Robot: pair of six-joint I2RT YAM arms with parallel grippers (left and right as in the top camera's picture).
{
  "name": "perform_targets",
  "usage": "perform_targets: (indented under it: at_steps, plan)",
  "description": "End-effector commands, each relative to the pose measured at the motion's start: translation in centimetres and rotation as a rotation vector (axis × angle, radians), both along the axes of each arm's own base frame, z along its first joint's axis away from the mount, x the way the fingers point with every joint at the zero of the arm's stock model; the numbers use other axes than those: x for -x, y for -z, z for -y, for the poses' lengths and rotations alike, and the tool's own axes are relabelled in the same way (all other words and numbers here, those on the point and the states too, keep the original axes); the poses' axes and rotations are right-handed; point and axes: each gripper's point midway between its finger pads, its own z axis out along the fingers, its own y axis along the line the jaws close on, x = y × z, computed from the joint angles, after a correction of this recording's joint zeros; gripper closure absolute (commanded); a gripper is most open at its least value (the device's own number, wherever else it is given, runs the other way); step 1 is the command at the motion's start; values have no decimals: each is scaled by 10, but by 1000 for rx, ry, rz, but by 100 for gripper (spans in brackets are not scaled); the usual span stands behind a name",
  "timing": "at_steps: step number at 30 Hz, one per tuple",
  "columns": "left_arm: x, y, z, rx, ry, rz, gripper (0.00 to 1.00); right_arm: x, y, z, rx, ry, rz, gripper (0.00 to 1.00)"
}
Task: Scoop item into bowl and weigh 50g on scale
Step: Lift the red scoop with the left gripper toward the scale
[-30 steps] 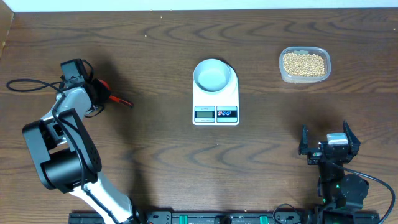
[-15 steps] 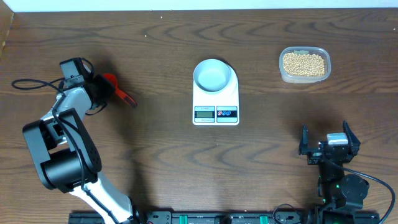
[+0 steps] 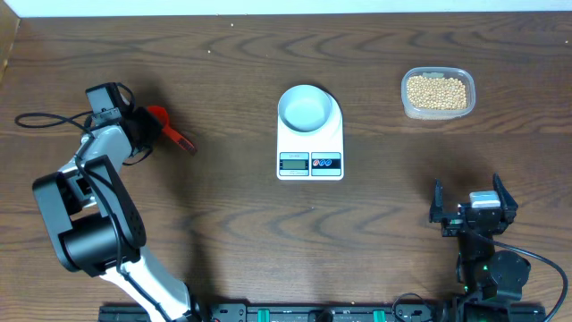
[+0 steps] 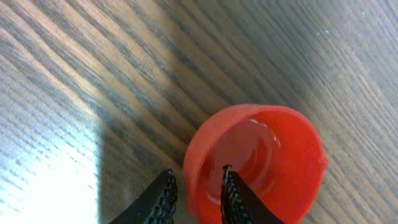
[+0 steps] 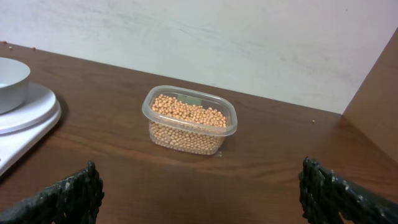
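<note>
A red scoop (image 3: 161,116) lies at the far left of the table, its handle pointing down-right. My left gripper (image 3: 146,126) is closing on its cup. In the left wrist view, the gripper (image 4: 198,169) is not yet shut on the scoop (image 4: 267,155): one finger is inside the cup and the other outside the rim. The empty pale bowl (image 3: 305,109) stands on the white scale (image 3: 310,143) at mid-table. The tan beans (image 3: 436,91) fill a clear tub at the back right. My right gripper (image 3: 468,192) rests open near the front right, and the right wrist view looks between its fingertips (image 5: 199,165) towards the beans (image 5: 186,112).
The clear tub (image 5: 230,121) stands near the table's back edge, with a white wall behind it. The scale's edge (image 5: 25,127) and the bowl (image 5: 9,81) show at the left of the right wrist view. A black cable (image 3: 40,121) trails left of my left arm.
One second ago the scoop's cup was hidden at the left gripper with the handle lower. It then turned, so the cup shows. The left jaws have narrowed on the rim. The right arm has not moved.
</note>
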Motion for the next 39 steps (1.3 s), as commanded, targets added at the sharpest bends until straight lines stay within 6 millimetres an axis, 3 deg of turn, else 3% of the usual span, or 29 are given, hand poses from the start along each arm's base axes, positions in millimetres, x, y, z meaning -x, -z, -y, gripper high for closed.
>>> perform_targets:
  at_steps: [1, 5, 6, 10, 12, 16, 22, 27, 32, 39]
  plan:
    - [1, 19, -1, 0, -5, -35, 73, 0, 0, -2, 2, -7, 1, 1]
    - [-1, 23, -1, 0, -6, -33, 81, 0, 0, -2, 2, -7, 1, 1]
    - [-4, 21, -3, -5, -6, -19, 91, 0, 0, -2, 2, -7, 1, 1]
    - [-6, 15, -3, -10, -6, -5, 93, 0, 0, -2, 2, -7, 1, 1]
    - [-3, 0, -1, -6, -2, 5, 93, 0, 0, -2, 2, -7, 0, 1]
    - [9, -57, 10, -9, 13, 48, 93, 0, 0, -2, 2, -7, 1, 1]
    - [35, -142, 54, 70, 92, 156, 93, 0, 0, -2, 2, -7, 1, 1]
    - [74, -203, 87, 114, 67, 230, 92, 0, 0, -2, 2, -7, 0, 1]
    - [105, -244, 123, 123, 130, 303, 93, 0, 0, -2, 2, -7, 1, 1]
    - [132, -247, 152, 176, 164, 269, 93, 0, 0, -2, 2, -7, 0, 1]
